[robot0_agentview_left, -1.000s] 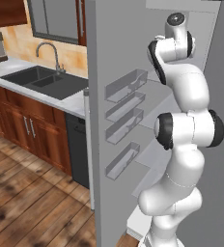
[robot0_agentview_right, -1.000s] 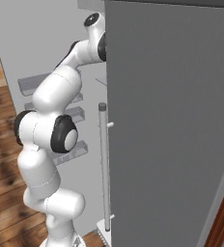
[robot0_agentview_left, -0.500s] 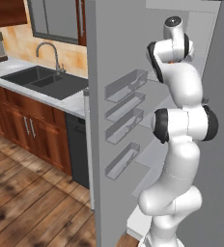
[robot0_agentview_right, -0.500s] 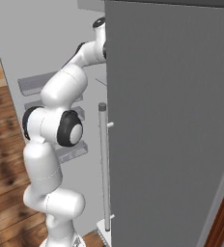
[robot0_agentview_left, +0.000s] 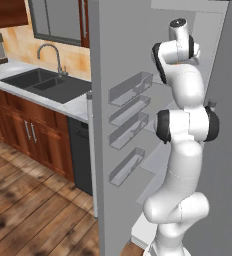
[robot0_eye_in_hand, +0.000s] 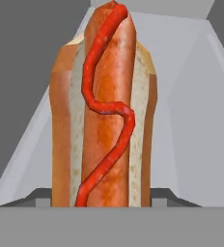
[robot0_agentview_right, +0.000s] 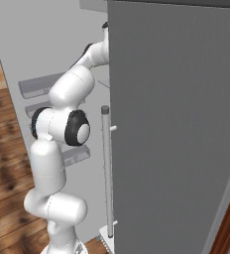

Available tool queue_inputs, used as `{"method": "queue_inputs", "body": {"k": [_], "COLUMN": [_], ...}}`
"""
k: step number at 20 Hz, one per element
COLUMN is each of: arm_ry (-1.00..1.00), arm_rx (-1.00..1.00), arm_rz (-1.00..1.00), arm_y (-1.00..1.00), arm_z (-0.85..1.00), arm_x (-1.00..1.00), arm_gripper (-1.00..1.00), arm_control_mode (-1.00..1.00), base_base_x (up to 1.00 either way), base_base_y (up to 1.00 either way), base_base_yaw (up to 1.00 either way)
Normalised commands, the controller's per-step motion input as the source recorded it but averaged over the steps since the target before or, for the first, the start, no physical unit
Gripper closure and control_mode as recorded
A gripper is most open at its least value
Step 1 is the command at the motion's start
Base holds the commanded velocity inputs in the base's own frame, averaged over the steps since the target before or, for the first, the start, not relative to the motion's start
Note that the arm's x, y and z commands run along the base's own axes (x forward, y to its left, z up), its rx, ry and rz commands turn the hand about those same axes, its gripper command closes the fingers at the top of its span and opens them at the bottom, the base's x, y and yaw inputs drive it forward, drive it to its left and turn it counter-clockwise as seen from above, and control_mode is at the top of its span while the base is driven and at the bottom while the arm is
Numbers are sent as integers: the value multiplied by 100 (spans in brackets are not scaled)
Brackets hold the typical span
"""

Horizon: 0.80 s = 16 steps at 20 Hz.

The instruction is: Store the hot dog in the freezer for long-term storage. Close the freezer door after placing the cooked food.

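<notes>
step: we're carrying the hot dog (robot0_eye_in_hand: 106,108) into the freezer (robot0_agentview_left: 160,92); placement not yet done, door to shut afterwards.
end effector: clamped on the hot dog. In the hand view the bun rises straight up from between the finger tips at 6 o'clock; the tips themselves are in front of its lower end.
hot dog vs end effector: held at its lower end, long axis running 6 to 12 o'clock in the hand view, sausage and red squiggle facing the camera. Nothing between it and the pale shelf surface beyond.
arm: in the left base view the wrist reaches high into the open compartment at about 1 o'clock; in the right base view it disappears behind the edge of the plain grey door (robot0_agentview_right: 176,129) near 11 o'clock.
freezer door: freezer door (robot0_agentview_left: 118,100) stands open, clear inner bins (robot0_agentview_left: 129,120) facing the arm.
how to do it well: we'd lower until the bun rests flat on a shelf before letting go, keep it clear of the side walls, and set it far enough back that the door bins can't hit it.
risk: our judgement — releasing while it's upright lets it topple or roll toward the shelf lip.
surroundings: sink (robot0_agentview_left: 45,82) set in the worktop at 9 o'clock, not involved.
</notes>
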Motion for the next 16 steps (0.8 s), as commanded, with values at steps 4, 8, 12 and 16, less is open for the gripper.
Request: {"method": "queue_inputs", "body": {"k": [4, 8, 12, 16], "arm_ry": [4, 2, 0, 0], "arm_rx": [0, 0, 0, 0], "arm_rz": [0, 0, 0, 0], "arm_y": [0, 0, 0, 0], "arm_z": [-30, -32, -26, -12], "arm_x": [19, 8, 1, 0], "arm_gripper": [100, 100, 100, 100], "arm_control_mode": [-100, -100, -100, -100], "base_base_x": [0, 0, 0, 0], "base_base_y": [0, 0, 0, 0], "base_base_yaw": [0, 0, 0, 0]}}
